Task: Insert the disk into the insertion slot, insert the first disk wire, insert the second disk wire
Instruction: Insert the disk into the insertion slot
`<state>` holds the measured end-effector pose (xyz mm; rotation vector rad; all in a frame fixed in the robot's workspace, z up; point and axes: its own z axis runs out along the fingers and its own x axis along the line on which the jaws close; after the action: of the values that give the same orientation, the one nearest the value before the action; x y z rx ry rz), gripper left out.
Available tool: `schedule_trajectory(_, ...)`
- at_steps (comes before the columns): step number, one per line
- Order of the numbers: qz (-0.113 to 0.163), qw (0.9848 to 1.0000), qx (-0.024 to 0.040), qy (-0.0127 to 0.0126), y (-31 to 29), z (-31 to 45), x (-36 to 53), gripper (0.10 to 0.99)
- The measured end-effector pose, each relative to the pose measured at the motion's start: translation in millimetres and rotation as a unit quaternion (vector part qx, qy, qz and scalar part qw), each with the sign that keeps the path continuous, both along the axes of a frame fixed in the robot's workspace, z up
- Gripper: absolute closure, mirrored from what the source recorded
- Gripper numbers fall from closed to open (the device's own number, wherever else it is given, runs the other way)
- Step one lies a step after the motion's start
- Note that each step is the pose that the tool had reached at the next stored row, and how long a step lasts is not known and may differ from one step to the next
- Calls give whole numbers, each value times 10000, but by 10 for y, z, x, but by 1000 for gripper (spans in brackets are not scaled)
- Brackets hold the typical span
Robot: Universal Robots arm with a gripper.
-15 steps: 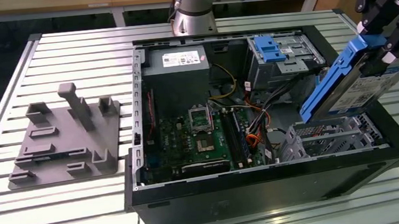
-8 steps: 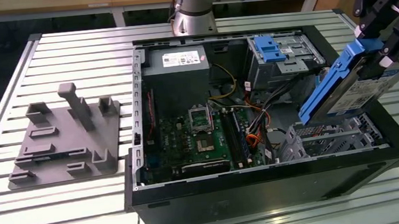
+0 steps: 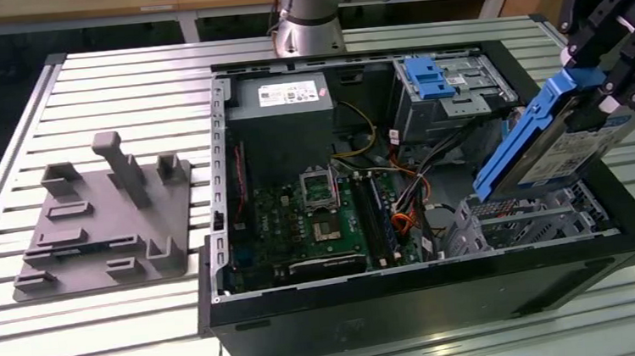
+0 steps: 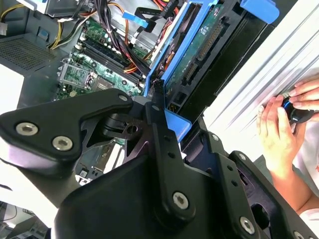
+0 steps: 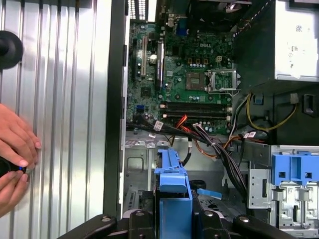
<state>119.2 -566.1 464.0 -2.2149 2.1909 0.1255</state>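
Observation:
The disk, a flat drive in a bright blue carrier, hangs tilted over the exterior view's right side of the open computer case. My gripper is shut on its upper end. Directly below its lower end sits the insertion slot, a perforated silver cage, and the disk is apart from it. In the second wrist view the disk runs out from between the black fingers. The first wrist view has the blue carrier edge-on above the cage. Orange and black wires lie loose beside the cage.
A taller grey bay with a blue latch stands at the case's back. The motherboard and power supply fill the case's left part. A grey fixture lies on the slatted table. A person's hands rest on the table beside the case.

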Motion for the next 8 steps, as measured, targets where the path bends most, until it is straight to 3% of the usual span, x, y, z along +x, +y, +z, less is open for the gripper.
schedule_trajectory(8,0,10000,0,0,-2,-38,0,722)
